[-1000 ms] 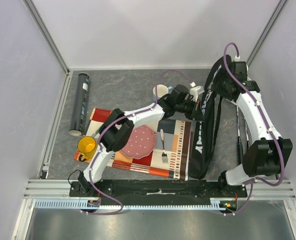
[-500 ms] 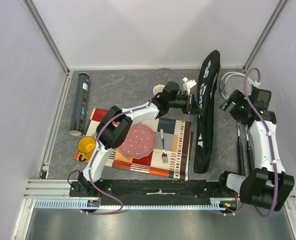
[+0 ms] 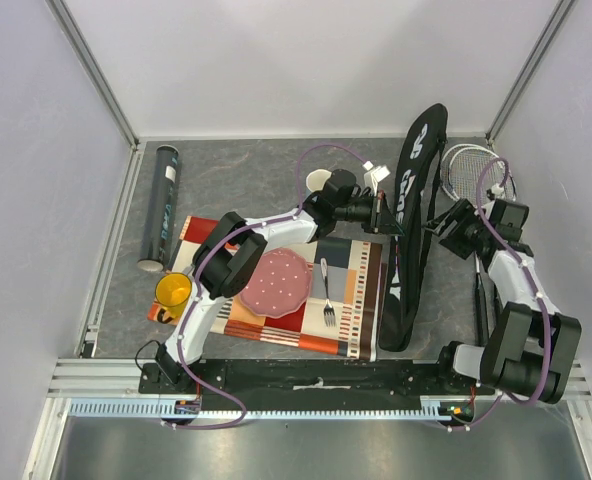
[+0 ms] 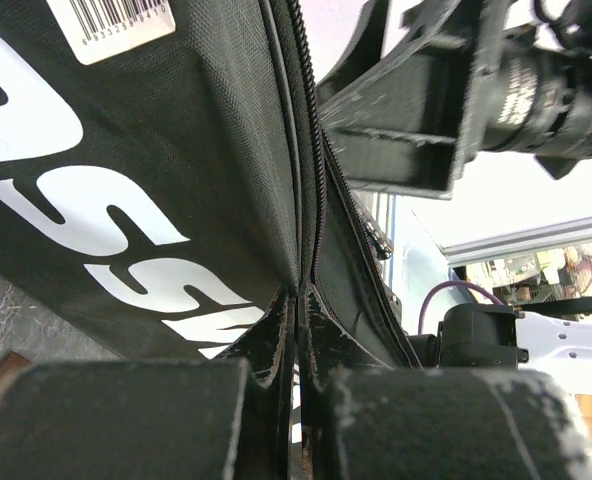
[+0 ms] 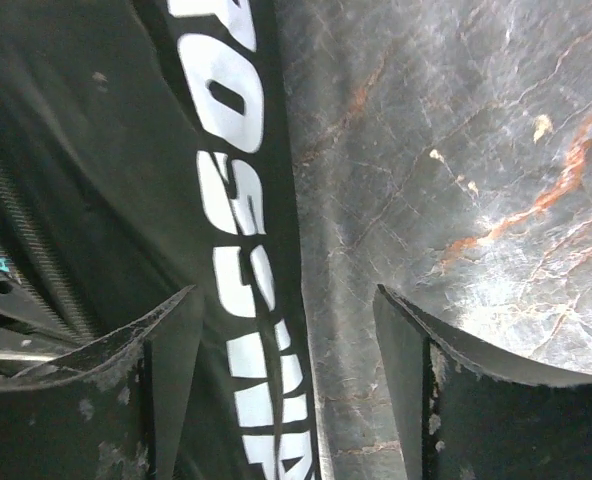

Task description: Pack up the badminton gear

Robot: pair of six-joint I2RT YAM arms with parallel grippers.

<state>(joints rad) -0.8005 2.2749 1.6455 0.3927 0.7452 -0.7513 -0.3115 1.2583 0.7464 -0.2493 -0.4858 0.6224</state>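
1. Swinging back from the far end of the bag within the last second, the right arm has brought its right claw (image 3: 444, 230) down beside the right flank of the long black fabric racket bag (image 3: 404, 262) lettered "CROSSWAY". The bag lies near-to-far, right of centre on the grey marbled table (image 3: 246, 175).
2. On the bag's left side, the left claw (image 4: 298, 335) is clamped tight on a thin fold of fabric along the zipper edge.
3. Fingers of the right claw (image 5: 286, 330) stand wide apart with nothing between them, over the lettered panel and bare table.
4. Two thin-framed rackets (image 3: 469, 170) lie outside the bag at the far right, their handles running towards the near edge close by the right arm. A long dark cylindrical tube (image 3: 161, 205) lies well apart at the far left.
5. Likely trouble: the left claw's hold is only a narrow pinch of cloth. A pull from the other side could tear it free and let the bag's mouth fall shut.
6. Spread fingers so close to the bag could hook its loose carry strap (image 3: 437, 200) instead of the zipper edge.
7. With the rackets just beside the right arm, a careless sweep could knock them about.
8. The bag's near end touches the patchwork placemat (image 3: 351, 300), so dragging the bag could rumple it.
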